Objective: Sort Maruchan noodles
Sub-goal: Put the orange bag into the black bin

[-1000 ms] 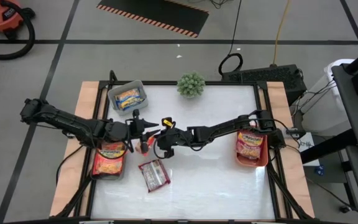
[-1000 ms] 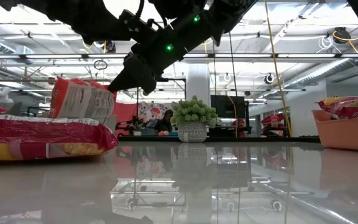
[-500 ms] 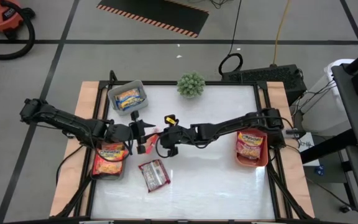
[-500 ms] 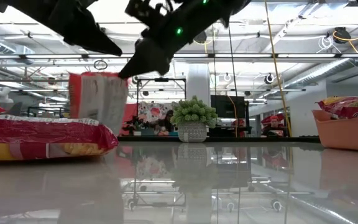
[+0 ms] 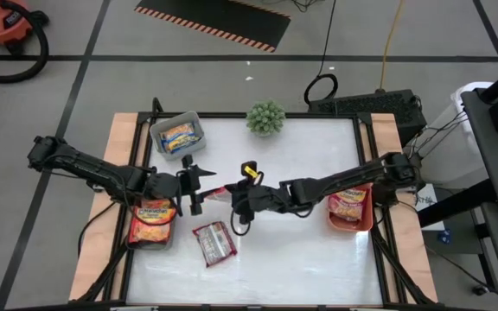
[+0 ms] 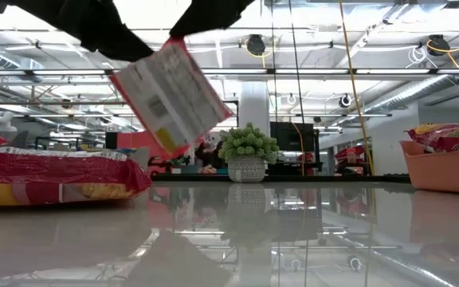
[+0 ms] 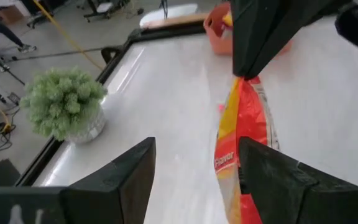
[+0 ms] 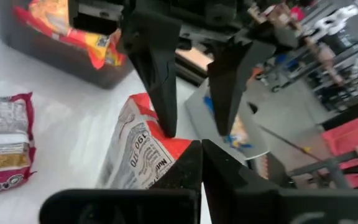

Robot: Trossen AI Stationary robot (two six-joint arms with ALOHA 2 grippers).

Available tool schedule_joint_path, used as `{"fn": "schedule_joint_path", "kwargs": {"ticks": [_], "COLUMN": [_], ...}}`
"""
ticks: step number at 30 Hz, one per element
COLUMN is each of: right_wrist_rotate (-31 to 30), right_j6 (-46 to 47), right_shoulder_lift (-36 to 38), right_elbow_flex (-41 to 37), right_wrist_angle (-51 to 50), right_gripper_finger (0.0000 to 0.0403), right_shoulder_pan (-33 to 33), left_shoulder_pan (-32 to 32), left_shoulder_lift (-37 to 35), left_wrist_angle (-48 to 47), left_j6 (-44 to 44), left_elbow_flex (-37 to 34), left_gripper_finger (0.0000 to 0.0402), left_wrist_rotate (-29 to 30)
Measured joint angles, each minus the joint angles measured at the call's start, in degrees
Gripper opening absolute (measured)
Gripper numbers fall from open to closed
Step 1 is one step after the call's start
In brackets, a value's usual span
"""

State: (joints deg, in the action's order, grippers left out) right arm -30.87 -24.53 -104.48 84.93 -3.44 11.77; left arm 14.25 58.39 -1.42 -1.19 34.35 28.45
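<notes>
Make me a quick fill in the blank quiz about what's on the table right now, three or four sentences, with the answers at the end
1. The right gripper is shut on a red noodle packet, holding it ____ the table.
2. The left gripper, beside that packet, has its fingers ____.
3. The orange bin sits at the table's ____ edge.
4. A potted ____ stands at the far edge of the table.

Answers: above; open; right; plant
</notes>
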Motion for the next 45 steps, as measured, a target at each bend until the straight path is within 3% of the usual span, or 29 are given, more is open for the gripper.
{"fn": "schedule_joint_path", "kwargs": {"ticks": [9,16,26,34,42,45], "right_wrist_rotate": [-9.0,-14.2,-13.8,-4.5,-5.5,-11.8], "right_j6": [-3.7,-10.5,-16.7,-20.3,-19.9,-21.0], "right_shoulder_lift": [3.2,4.3,5.3,5.8,5.9,5.9], "right_elbow_flex": [0.0,0.0,0.0,0.0,0.0,0.0], "right_wrist_angle": [-2.1,-1.2,-1.4,0.9,3.9,6.1], "right_gripper_finger": [0.0,0.0,0.0,0.0,0.0,0.0], "right_shoulder_pan": [3.6,6.8,11.7,13.9,13.8,13.9], "left_shoulder_pan": [1.7,4.2,7.3,8.0,7.9,7.9], "left_shoulder_lift": [0.0,0.0,-4.6,-5.2,0.0,1.0], "left_wrist_angle": [4.1,10.4,11.6,9.6,11.9,12.7], "left_j6": [-2.9,-7.6,-9.6,-10.3,-15.1,-16.4], "left_elbow_flex": [0.0,0.0,0.0,-0.1,-0.2,-0.2], "left_gripper_finger": [0.0235,0.0235,0.0235,0.0234,0.0234,0.0234], "left_wrist_rotate": [-3.6,-16.4,-16.4,-16.5,-16.6,-16.6]}}
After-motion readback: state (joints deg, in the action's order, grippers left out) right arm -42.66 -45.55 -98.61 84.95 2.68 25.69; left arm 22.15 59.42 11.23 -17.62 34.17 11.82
